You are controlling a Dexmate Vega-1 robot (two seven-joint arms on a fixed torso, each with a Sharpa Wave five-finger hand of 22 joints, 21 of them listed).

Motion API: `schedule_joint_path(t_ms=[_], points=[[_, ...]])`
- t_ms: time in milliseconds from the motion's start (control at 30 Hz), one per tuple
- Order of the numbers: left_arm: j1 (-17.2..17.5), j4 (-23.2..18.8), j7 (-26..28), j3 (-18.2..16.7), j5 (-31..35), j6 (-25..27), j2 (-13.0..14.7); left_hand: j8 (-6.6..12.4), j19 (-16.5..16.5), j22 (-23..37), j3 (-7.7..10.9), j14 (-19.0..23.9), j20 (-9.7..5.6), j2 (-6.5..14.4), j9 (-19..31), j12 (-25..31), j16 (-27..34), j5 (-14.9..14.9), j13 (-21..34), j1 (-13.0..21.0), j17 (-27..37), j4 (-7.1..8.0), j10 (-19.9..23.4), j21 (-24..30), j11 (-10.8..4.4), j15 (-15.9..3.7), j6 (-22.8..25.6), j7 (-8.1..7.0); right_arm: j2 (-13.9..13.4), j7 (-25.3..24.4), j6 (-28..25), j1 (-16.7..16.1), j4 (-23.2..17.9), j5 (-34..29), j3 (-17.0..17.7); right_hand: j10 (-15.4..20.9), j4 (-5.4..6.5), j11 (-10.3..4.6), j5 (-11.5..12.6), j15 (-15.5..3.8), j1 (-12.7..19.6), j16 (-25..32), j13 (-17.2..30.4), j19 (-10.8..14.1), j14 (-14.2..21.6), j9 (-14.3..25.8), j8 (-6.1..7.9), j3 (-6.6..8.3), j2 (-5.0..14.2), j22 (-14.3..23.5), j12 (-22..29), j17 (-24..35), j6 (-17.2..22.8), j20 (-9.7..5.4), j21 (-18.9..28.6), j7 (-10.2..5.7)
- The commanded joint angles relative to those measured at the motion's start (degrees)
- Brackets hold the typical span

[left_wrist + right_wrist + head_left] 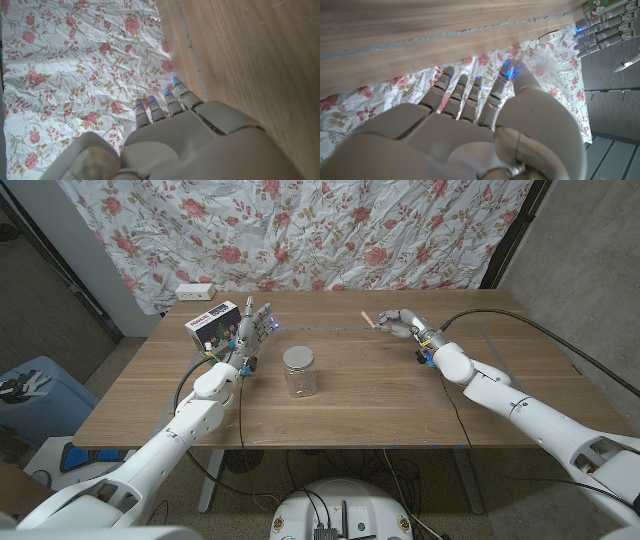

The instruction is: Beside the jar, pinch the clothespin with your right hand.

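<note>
Nearest the head camera, on the wooden table [380, 400], stands the glass jar [299, 371], and well apart from it toward the far right the clothespin [369, 319] is pinched in the right hand [398, 323]. Left of the jar, the left hand [250, 332] stands upright with its fingers [170, 102] spread, grasping nothing (a small printed box [211, 325] sits just beside it), and a rose-patterned cloth [300, 230] hangs behind the table

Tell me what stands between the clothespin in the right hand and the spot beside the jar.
Nothing visible does. The right hand holds the clothespin near the table's far edge, and bare wood runs from there to the jar. The left hand stands on the jar's other side.
</note>
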Motion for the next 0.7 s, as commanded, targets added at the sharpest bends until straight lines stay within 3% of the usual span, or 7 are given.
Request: schedule_joint_path(t_ms=[33, 700], points=[[0.0, 0.0, 0.1, 0.0, 0.0, 0.0, 0.0, 0.36, 0.4, 0.1, 0.00, 0.5, -0.12, 0.6, 0.3, 0.3, 0.3, 0.2, 0.1, 0.0, 0.2, 0.32, 0.1, 0.4, -0.41, -0.42, 0.0, -0.50, 0.9, -2.6, 2.9, -0.6, 1.8, -0.1, 0.3, 1.0, -0.16, -0.17, 0.0, -3.19, 0.9, 0.5, 0.3, 0.7, 0.5, 0.1, 0.30, -0.20, -0.07, 0.1, 0.3, 0.2, 1.7, 0.18, -0.1, -1.21], [0.0, 0.0, 0.1, 0.0, 0.0, 0.0, 0.0, 0.36, 0.4, 0.1, 0.00, 0.5, -0.05, 0.6, 0.3, 0.3, 0.3, 0.2, 0.1, 0.0, 0.2, 0.32, 0.1, 0.4, -0.38, -0.42, 0.0, -0.50, 1.3, -5.9, 5.2, -1.5, 2.3, -1.4, 0.9, 3.1, -0.55, -1.00, -0.4, -4.34, 2.7, 1.0, 0.2, 0.8, 1.4, -0.3, 0.65, -0.37, -0.39, 0.0, 0.8, 0.3, 3.5, 0.17, -0.2, -0.48]])
